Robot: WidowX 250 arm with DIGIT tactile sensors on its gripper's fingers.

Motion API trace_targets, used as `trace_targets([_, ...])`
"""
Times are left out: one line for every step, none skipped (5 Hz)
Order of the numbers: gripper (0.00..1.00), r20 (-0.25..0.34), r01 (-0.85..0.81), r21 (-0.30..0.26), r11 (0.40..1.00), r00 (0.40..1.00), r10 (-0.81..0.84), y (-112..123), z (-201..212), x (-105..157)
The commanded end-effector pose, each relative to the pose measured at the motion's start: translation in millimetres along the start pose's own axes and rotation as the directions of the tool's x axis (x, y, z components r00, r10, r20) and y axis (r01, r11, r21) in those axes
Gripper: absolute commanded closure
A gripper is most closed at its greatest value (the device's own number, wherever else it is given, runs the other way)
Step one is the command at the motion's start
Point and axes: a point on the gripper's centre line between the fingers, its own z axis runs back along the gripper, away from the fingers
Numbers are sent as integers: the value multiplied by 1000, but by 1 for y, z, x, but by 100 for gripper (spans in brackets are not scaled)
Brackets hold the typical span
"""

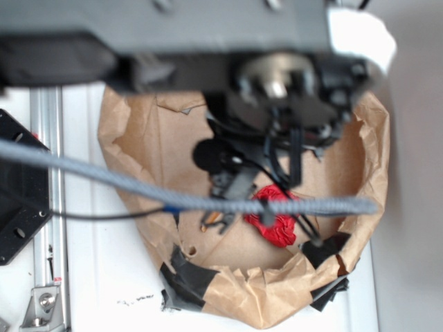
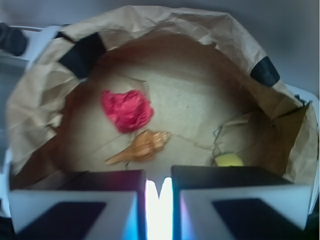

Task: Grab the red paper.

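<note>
Lying crumpled, red paper [image 2: 127, 109], no clear axis.

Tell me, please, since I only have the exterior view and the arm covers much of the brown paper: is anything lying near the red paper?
Observer: Yes, a seashell lies close beside the red paper, on the side nearer the hand; I cannot tell whether they touch.
Operator: Is anything else in there?
Observer: A yellow sponge sits well apart from both, by a fold of the brown paper.
Operator: Does the hand hold anything?
Observer: No, its fingers stand close together with nothing between them.
</note>
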Motion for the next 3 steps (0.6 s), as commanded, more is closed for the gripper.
trace_targets([0, 180, 126, 20, 992, 975, -128, -14, -29, 24])
trace_targets([0, 212, 250, -54, 967, 949, -234, -31, -70, 40])
trace_targets([0, 194, 297, -86, 951, 941, -276, -51, -98, 53])
